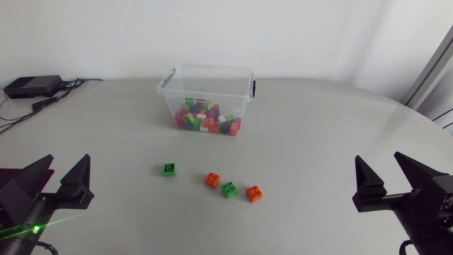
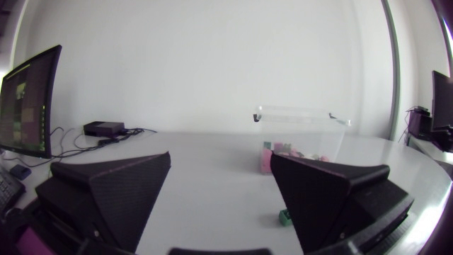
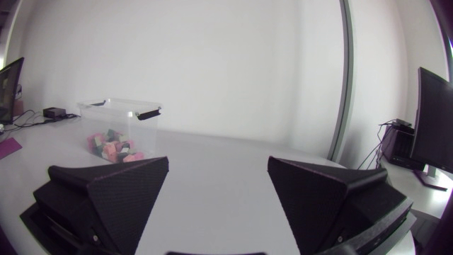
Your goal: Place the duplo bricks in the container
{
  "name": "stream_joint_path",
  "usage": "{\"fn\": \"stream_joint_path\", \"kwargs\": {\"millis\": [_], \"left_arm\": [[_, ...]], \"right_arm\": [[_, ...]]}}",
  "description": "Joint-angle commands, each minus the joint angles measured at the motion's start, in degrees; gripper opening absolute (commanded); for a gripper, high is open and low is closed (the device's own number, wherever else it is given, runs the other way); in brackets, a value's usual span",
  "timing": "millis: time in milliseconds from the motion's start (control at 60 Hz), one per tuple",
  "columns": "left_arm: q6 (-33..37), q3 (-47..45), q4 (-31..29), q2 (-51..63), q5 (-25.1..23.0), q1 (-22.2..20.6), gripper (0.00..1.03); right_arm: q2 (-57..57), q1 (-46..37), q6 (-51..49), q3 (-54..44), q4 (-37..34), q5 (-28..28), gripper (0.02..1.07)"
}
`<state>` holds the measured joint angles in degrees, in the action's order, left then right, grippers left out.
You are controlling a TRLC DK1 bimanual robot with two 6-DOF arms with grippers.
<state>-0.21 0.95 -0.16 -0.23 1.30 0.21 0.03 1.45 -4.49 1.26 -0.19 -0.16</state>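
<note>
A clear plastic container (image 1: 207, 71) stands at the back middle of the table, holding several mixed-colour duplo bricks (image 1: 205, 119). In front of it lie loose bricks: a green brick (image 1: 169, 168), an orange brick (image 1: 212, 180), a second green one (image 1: 229, 190) and a second orange one (image 1: 254, 193). My left gripper (image 1: 60, 178) rests open at the near left, far from them. My right gripper (image 1: 391, 178) rests open at the near right. The left wrist view shows its gripper (image 2: 219, 188) empty, with the container (image 2: 301, 115) ahead and a green brick (image 2: 284, 217) by one finger. The right wrist view's gripper (image 3: 218, 191) is empty too, the container (image 3: 117, 106) far ahead.
A black box (image 1: 32, 86) with cables sits at the table's back left corner, also seen as the black box (image 2: 103, 128) in the left wrist view. Bare tabletop lies between both grippers and the loose bricks.
</note>
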Motion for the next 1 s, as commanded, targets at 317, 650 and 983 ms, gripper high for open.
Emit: {"fn": "stream_joint_path", "kwargs": {"millis": [317,650,983], "left_arm": [[-0.1,-0.9,0.0,-0.6,-0.4,0.1,0.98],[0.5,3.1,-2.1,-0.5,-0.4,0.5,0.98],[0.3,14.9,-5.3,12.4,-0.5,-2.3,0.98]], "right_arm": [[-0.4,0.3,0.6,-1.3,-0.1,-0.2,1.03],[1.0,0.2,0.4,3.4,-1.7,0.2,1.03],[16.5,0.7,0.4,14.8,-1.9,-0.2,1.02]]}}
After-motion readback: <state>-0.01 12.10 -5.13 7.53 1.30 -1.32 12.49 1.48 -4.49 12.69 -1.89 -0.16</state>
